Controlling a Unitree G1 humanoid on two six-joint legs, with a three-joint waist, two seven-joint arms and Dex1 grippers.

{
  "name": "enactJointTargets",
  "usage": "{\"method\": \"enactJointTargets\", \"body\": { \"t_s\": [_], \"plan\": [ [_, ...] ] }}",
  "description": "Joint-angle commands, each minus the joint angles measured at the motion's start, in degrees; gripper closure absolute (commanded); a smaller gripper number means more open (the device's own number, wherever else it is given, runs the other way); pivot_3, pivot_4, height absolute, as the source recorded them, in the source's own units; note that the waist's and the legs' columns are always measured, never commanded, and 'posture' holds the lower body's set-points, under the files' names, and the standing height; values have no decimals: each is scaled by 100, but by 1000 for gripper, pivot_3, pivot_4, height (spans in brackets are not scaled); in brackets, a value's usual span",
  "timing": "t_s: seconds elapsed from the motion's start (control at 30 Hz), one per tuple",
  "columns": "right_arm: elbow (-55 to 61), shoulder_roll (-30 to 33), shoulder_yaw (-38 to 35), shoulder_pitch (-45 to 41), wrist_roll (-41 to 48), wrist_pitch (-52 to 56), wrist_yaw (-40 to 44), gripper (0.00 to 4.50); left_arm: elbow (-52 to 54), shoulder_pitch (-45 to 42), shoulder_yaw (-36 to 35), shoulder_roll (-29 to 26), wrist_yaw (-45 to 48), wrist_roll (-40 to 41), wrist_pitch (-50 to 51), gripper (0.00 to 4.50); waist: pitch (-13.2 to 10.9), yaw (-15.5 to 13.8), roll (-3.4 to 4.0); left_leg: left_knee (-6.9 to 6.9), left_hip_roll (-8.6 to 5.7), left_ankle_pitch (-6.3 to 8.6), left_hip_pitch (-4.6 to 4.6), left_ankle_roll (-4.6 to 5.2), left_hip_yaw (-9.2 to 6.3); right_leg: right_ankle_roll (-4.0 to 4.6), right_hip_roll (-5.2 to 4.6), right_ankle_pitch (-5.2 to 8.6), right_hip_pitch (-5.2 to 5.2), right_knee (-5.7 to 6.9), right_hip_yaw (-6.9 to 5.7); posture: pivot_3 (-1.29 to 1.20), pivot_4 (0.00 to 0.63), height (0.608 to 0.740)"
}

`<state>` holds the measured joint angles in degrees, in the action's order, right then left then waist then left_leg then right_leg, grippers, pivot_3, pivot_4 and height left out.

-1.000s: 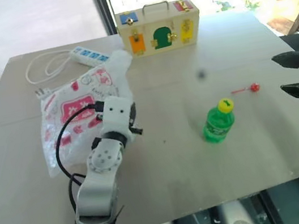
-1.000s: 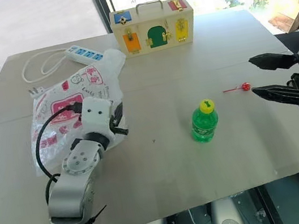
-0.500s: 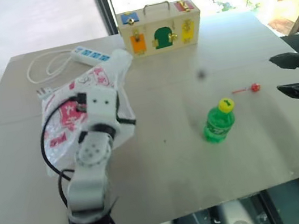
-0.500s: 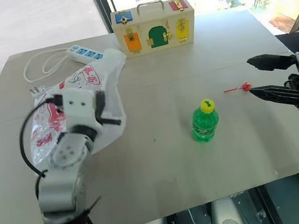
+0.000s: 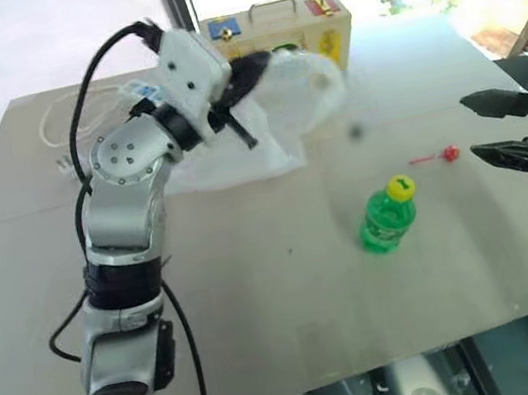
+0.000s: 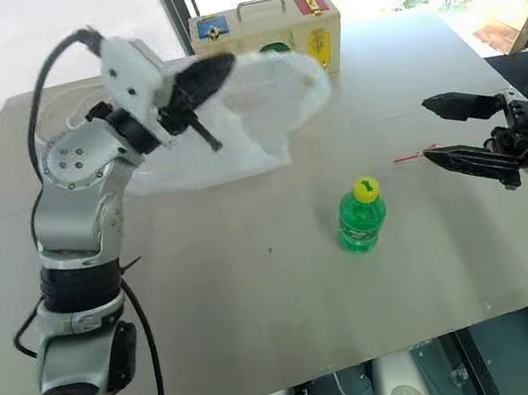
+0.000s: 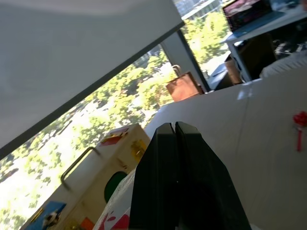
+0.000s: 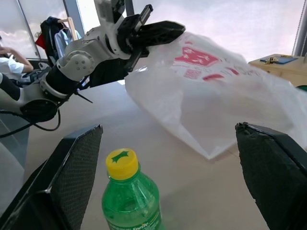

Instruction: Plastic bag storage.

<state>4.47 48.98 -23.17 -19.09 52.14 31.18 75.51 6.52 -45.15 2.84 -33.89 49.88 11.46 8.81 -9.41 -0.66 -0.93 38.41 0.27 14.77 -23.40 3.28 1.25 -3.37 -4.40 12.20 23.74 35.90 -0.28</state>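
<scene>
The plastic bag, thin white plastic with red print, hangs lifted over the far middle of the table, its lower edge trailing on the tabletop. My left gripper is shut on the bag's top edge and points level toward the right. In the right wrist view the bag billows out from the left gripper. My right gripper stands open at the table's right side, pointing left, with nothing between its fingers. A green bottle with a yellow cap stands upright between the two grippers.
A wooden latch box stands at the far edge, partly hidden by the bag. A white cable lies at the far left. A small red item lies near the right gripper. A person sits beyond the table.
My left gripper has risen and swung to the right, turning level, and has lifted the bag off the table's left side. The right gripper has moved a little to the left and stayed open.
</scene>
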Motion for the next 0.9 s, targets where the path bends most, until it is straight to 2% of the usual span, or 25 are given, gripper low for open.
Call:
{"method": "enactJointTargets", "body": {
  "t_s": [0.03,0.2,0.27,0.4,0.7,0.9],
  "plan": [
    [369,-61,-172,146,119,-3,-152,0,-146,112,-197,-316,561,236,-361,4425,-1,-7,1,0,2,0,-1,1,-3,0,3,0,0,0,-1,0,150,740],
    [709,-114,-115,566,29,-7,-296,0,95,811,-416,-524,794,596,-216,4425,-1,-8,2,10,4,1,-11,2,-7,-6,2,-3,0,0,-1,0,150,740],
    [732,0,77,806,-393,-147,-331,0,332,1226,-517,-529,792,761,-143,4425,-1,-9,1,17,3,1,-17,2,-8,-12,1,-7,2,-1,-1,0,150,740],
    [760,194,339,1040,-728,-106,-244,0,518,1635,-733,-393,366,891,66,4425,-5,-19,5,39,3,1,-28,3,-13,-17,0,-10,3,0,-4,0,150,740],
    [793,-114,1377,793,-1664,-286,-901,0,918,1630,-1048,185,-586,1310,506,4425,-5,-13,4,69,6,1,-28,4,-14,-25,4,-17,-3,9,-3,0,150,740],
    [1023,-373,1700,683,-1653,-125,-1078,0,1134,1737,-1091,335,-907,1440,717,4425,-5,-14,4,69,4,1,-31,3,-15,-26,5,-17,-2,8,-2,0,150,740]
  ]
}}
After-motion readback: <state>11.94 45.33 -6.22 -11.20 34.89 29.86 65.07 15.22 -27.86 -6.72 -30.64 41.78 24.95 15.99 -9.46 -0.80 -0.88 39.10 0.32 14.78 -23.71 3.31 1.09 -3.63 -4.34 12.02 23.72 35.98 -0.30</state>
